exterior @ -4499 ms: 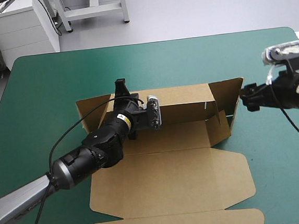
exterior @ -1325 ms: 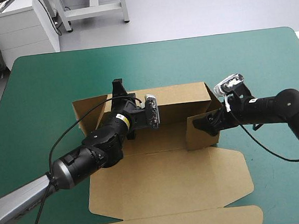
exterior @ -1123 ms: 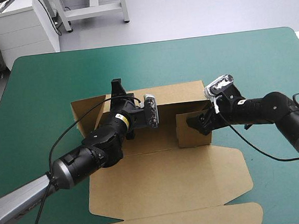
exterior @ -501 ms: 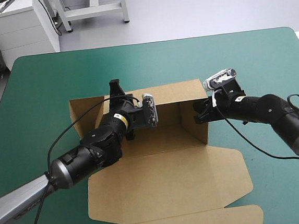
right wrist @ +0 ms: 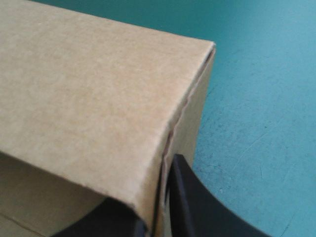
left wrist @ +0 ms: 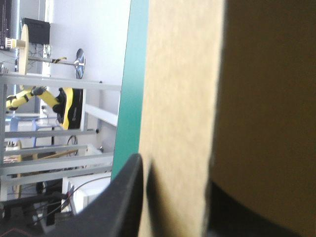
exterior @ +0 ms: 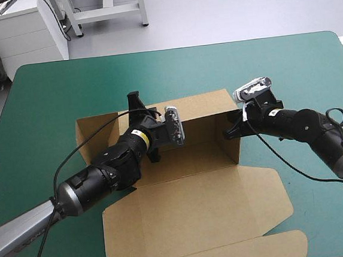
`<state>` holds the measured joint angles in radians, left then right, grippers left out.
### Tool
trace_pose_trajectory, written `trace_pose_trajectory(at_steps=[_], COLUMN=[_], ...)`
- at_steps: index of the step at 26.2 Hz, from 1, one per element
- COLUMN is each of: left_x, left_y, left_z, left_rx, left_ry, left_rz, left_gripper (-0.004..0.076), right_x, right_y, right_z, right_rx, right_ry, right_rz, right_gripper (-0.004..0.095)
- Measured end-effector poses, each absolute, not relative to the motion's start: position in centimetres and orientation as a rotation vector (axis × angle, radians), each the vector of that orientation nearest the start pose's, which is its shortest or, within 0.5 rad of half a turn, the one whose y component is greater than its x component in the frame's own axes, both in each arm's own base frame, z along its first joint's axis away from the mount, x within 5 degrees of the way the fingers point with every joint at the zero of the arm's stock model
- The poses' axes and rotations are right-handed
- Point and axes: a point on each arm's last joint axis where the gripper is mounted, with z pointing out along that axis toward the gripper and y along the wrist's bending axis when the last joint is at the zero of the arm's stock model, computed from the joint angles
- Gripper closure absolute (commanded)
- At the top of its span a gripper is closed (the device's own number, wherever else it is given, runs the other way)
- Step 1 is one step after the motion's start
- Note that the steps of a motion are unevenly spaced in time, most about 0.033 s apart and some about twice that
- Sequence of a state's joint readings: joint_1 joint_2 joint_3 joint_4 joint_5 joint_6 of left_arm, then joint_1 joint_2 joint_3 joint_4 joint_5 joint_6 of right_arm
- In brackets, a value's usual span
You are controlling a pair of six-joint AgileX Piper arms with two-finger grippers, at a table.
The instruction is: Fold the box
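The brown box (exterior: pixel 192 163) lies on the teal-green cover with its back wall (exterior: pixel 200 108) and right wall (exterior: pixel 233 141) raised. The left end flap (exterior: pixel 91 135) stands angled outward. My left gripper (exterior: pixel 137 104) straddles the back wall near its left end. In the left wrist view that gripper (left wrist: pixel 175 173) is open, one black finger (left wrist: pixel 121 197) on each side of the board (left wrist: pixel 177 98). My right gripper (exterior: pixel 227 133) is at the right wall. In the right wrist view it (right wrist: pixel 148 197) is shut on the box's wall near the corner (right wrist: pixel 197 64).
The lid (exterior: pixel 197 213) lies flat toward the table's front, slightly skewed, with its tuck flap (exterior: pixel 230 252) near the front edge. Bare teal-green cover (exterior: pixel 274 65) lies beyond and to the right of the box.
My right gripper folded the right wall inward and upright, then closed on it. My left fingers have parted around the back wall. The box and lid have turned slightly.
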<state>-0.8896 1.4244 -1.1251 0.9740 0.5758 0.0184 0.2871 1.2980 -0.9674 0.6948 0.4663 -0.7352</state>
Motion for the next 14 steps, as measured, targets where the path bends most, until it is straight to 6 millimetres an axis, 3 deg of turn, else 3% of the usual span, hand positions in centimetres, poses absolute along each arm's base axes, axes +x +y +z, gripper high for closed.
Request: trace_pose_trajectory(at_steps=[3, 5, 9, 12, 13, 14], left_x=[22.4, 21.7, 19.7, 17.0, 15.6, 15.0], left_y=[-23.1, -23.9, -25.7, -27.1, -27.5, -27.7], left_z=[34.4, 35.2, 36.2, 36.3, 36.2, 36.2], left_rx=[1.446, 1.435, 1.445, 1.504, 1.537, 1.552], left_ry=[1.475, 1.454, 1.428, 1.418, 1.405, 1.399], left_rz=[0.433, 0.396, 0.353, 0.365, 0.388, 0.4], left_gripper=[0.0058, 0.0003, -0.0002, 0.0005, 0.0029, 0.014], right_x=[26.5, 26.8, 27.5, 28.2, 28.3, 28.4], right_y=[10.2, 9.9, 8.4, 6.6, 5.9, 5.8], right_z=[31.7, 31.7, 31.9, 32.0, 32.0, 32.0], right_rx=[-0.501, -0.428, -0.282, -0.172, -0.132, -0.126], right_ry=[2.115, 2.116, 2.122, 2.136, 2.143, 2.146], right_rz=[0.389, 0.353, 0.273, 0.186, 0.161, 0.154], right_gripper=[0.0916, 0.0916, 0.0917, 0.0917, 0.0917, 0.0917])
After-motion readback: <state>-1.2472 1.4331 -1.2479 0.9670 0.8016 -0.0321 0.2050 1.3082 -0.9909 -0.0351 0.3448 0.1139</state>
